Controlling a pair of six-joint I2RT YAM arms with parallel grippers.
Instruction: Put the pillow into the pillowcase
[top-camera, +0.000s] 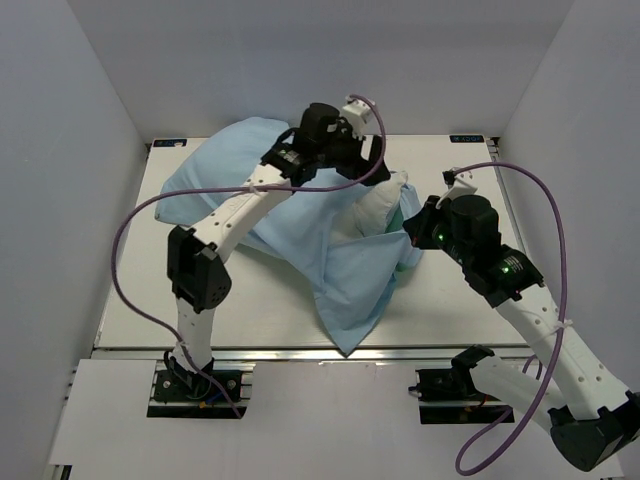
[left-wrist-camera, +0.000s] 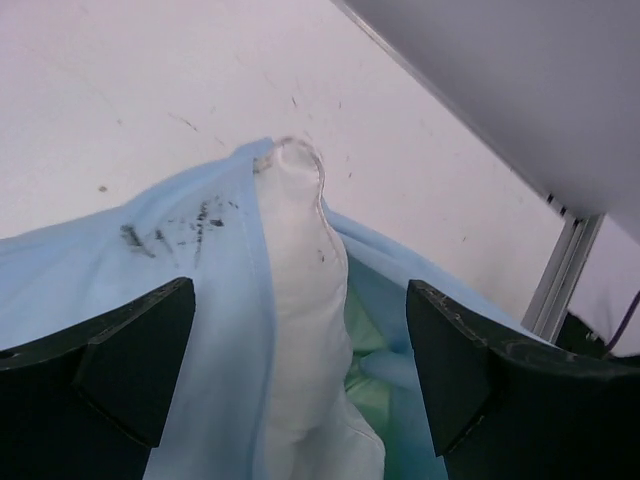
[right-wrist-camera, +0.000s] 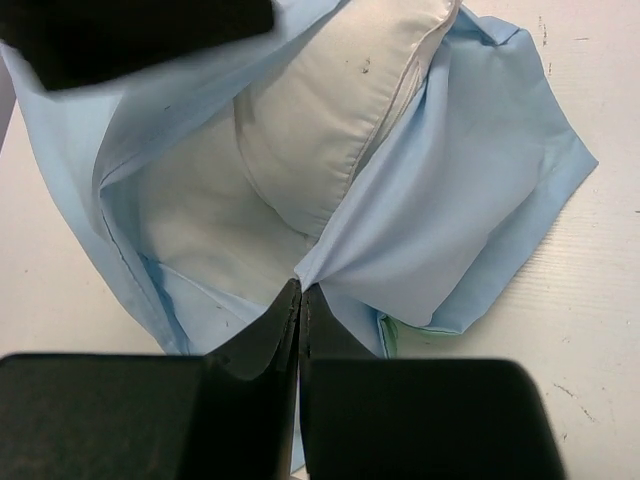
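Observation:
The white pillow (top-camera: 372, 212) lies partly inside the light blue pillowcase (top-camera: 345, 285) in the middle of the table. One pillow (left-wrist-camera: 300, 300) corner sticks out past the pillowcase (left-wrist-camera: 190, 260) edge, and the sea-green lining shows beside it. My left gripper (left-wrist-camera: 300, 335) hovers open over that corner, with a finger on each side and nothing gripped. In the top view the left gripper (top-camera: 368, 168) is at the far side of the pillow. My right gripper (right-wrist-camera: 301, 292) is shut on a pinch of the pillowcase (right-wrist-camera: 470, 200) rim, holding the mouth open round the pillow (right-wrist-camera: 330, 120). From above, the right gripper (top-camera: 412, 233) sits at the pillow's right.
The white table (top-camera: 270, 300) is boxed in by pale walls at the back and both sides. A metal rail (left-wrist-camera: 565, 270) runs along the table's edge. Purple cables (top-camera: 130, 230) loop from both arms. The left arm's dark body (right-wrist-camera: 140, 35) fills the top left of the right wrist view.

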